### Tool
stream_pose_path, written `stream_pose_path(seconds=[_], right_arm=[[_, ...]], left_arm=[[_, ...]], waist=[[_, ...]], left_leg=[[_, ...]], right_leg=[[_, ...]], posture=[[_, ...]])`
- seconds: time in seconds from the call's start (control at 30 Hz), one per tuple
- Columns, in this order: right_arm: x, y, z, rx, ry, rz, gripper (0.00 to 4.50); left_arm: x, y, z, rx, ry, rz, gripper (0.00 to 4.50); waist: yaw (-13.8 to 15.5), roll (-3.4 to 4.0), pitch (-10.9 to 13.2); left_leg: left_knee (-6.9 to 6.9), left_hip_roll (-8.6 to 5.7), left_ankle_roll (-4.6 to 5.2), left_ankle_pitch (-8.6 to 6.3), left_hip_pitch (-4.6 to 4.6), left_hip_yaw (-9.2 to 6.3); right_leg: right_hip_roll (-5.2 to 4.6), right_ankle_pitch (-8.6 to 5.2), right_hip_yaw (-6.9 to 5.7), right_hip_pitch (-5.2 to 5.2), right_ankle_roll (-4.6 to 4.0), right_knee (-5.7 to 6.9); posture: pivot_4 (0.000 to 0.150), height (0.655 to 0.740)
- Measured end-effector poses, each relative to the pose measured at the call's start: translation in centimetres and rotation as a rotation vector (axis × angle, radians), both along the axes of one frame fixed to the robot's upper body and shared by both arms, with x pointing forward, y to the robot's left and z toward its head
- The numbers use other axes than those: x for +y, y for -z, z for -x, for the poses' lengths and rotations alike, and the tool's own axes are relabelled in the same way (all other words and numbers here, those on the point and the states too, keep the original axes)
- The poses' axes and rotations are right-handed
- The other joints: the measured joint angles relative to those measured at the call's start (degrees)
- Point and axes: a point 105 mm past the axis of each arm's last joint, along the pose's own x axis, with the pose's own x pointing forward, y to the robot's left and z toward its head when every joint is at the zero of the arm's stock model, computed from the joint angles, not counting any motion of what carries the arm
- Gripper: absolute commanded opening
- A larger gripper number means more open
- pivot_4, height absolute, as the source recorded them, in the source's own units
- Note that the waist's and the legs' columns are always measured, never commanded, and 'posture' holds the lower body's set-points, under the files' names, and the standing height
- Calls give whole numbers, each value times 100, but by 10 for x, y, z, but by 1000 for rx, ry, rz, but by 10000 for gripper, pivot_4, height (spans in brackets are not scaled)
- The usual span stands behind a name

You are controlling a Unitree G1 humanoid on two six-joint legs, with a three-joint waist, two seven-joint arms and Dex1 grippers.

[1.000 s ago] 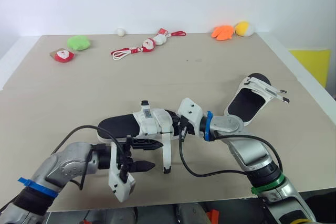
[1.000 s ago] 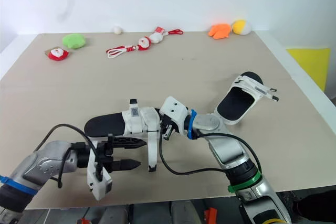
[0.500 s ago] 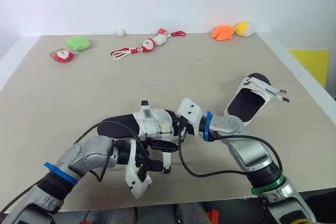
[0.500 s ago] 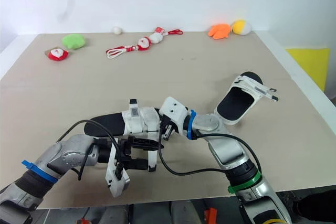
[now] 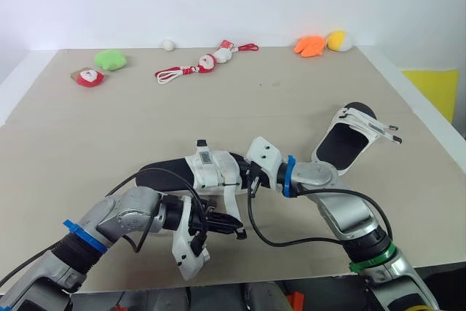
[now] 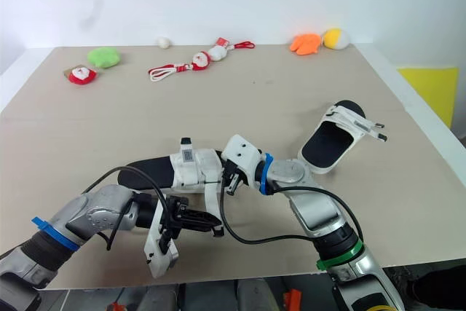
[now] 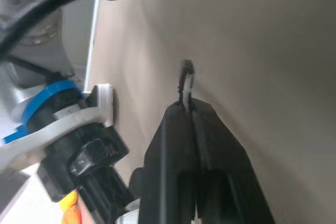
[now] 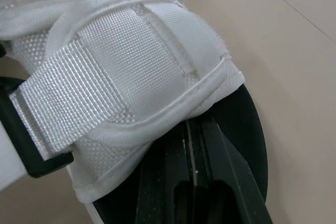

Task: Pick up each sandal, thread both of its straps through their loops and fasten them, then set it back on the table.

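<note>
At the front edge of the tabletop point(image 5: 255, 100), the jaws of the left gripper point(image 5: 233, 230) pinch the tip of the loose strap point(image 5: 230, 205) hanging from the near sandal point(image 5: 164, 174). The jaws of the right gripper point(image 8: 195, 129) press on its insole just behind, and the second sandal point(image 5: 342, 143) lies farther right. So slight a hold may slip when the strap is pulled toward its loop; half a second ago the left jaws stood spread, not yet closed on the strap.

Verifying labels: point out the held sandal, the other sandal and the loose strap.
held sandal point(image 5: 164, 175): left eye view, bare black insole.
other sandal point(image 5: 339, 147): left eye view, black insole.
loose strap point(image 5: 230, 196): left eye view, white hanging part.
</note>
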Motion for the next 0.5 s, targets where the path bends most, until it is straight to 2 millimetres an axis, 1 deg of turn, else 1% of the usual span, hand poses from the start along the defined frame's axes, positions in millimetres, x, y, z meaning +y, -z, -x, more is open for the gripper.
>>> stream_pose_path(seconds=[0.13,0.2,0.23,0.27,0.37,0.4,0.47,0.5], right_arm=[[0,0,0,0,1,-1,0],[0,0,0,0,1,-2,0],[0,0,0,0,1,-2,0],[1,0,0,0,1,-3,0],[1,0,0,-1,1,-3,0],[2,1,0,-2,-2,-2,0],[2,1,1,-3,-4,-2,0],[2,1,1,-4,-6,-2,0]], left_arm=[[7,-11,-5,109,-71,47,644],[7,-21,-7,210,-119,103,644],[7,-21,-7,215,-121,105,644],[6,-28,-8,335,-161,156,644],[7,-37,-9,521,-217,210,644],[9,-39,-8,628,-248,220,644],[12,-39,-6,749,-275,215,644],[18,-35,-2,909,-311,187,644]], waist=[[-2,0,0],[-2,1,0],[-2,1,0],[-5,1,0],[-6,1,0],[-14,1,0],[-17,1,0],[-19,1,0]], left_leg=[[0,2,0,0,0,-3],[1,2,0,0,0,-3],[1,2,0,0,0,-3],[2,2,0,0,0,-3],[2,4,1,0,2,-6],[2,7,1,0,3,-7],[1,8,1,0,4,-8],[1,12,1,0,4,-9]], right_leg=[[2,-1,-1,-1,0,3],[2,-1,-1,0,1,3],[2,-1,-1,0,1,3],[2,-1,-1,0,1,3],[7,-3,-2,-1,0,8],[9,-4,-2,-1,-2,10],[12,-6,-2,-1,-6,11],[15,-14,-3,-2,-19,11]], posture=[[1500,7400],[1500,7400],[1500,7400],[1500,7400],[1500,7400],[1500,7400],[1500,7400],[1500,7400]])
